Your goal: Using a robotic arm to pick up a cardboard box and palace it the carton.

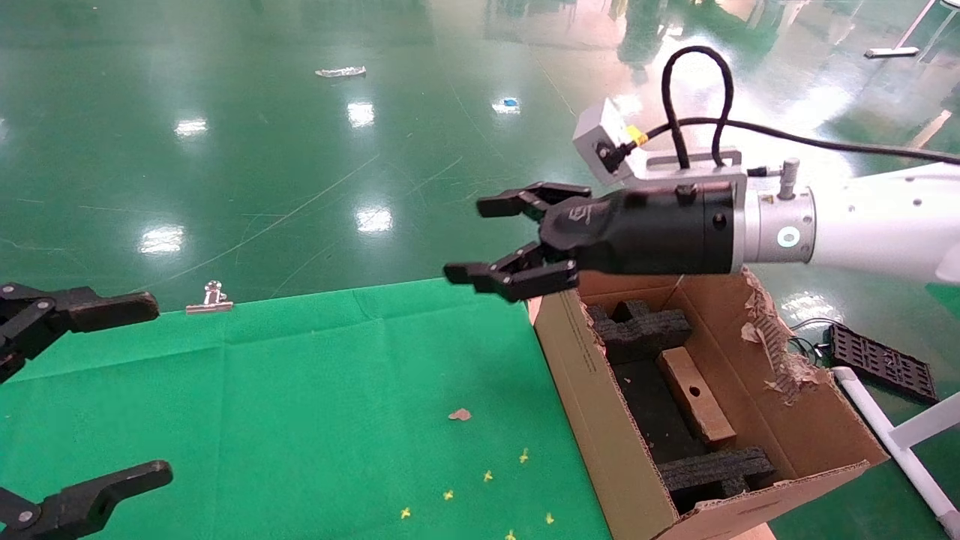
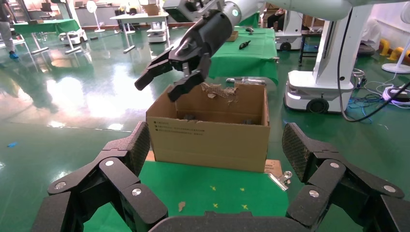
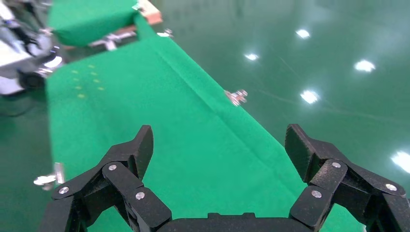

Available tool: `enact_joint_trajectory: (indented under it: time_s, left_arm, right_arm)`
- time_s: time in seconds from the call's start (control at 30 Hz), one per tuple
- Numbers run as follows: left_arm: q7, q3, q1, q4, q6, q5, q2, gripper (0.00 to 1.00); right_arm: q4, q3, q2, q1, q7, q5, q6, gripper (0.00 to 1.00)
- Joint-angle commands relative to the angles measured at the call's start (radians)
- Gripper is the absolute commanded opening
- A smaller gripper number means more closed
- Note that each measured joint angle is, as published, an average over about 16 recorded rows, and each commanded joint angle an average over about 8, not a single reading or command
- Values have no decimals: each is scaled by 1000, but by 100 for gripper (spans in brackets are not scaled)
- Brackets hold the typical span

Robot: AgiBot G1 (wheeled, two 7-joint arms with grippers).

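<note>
Head – my right gripper (image 1: 491, 244): fingers spread, empty, above the carton (image 1: 600, 420) edge; cardboard box (image 1: 696, 396) lies inside, between foam inserts (image 1: 645, 330).
Left wrist – my left gripper (image 2: 215, 159): spread wide (parked), facing the carton (image 2: 208, 137).
Right wrist – fingers (image 3: 130, 154): apart over the green cloth (image 3: 193, 145).

A metal binder clip (image 1: 210, 298) rests on the green cloth's (image 1: 300, 390) far edge.

Green cloth (image 1: 300, 390) covering table. Lying on it: small brown scrap (image 1: 460, 414), scattered yellow marks (image 1: 487, 475). Metal binder clip (image 1: 210, 298) sitting at far edge. Carton (image 1: 600, 420) standing at cloth's right end. Glossy green floor (image 1: 225, 150) stretching beyond.
</note>
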Motion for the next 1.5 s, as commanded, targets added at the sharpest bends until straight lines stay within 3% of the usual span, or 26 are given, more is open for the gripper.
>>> enact_joint_trajectory:
  time_s: [0.03,0.83,1.5]
  left_arm:
    - [0,0,0,0,0,0,0,100]
    - [1,1,0,0,-1,-1,-1,100]
    - [1,1,0,0,-1,-1,-1,100]
  right_arm:
    - [34,37,3,-37,-8,15,-10,100]
    - [411,452,32,-451,-96,179,-117,100]
    - [417,459,34,-457,-98,184,-119,100]
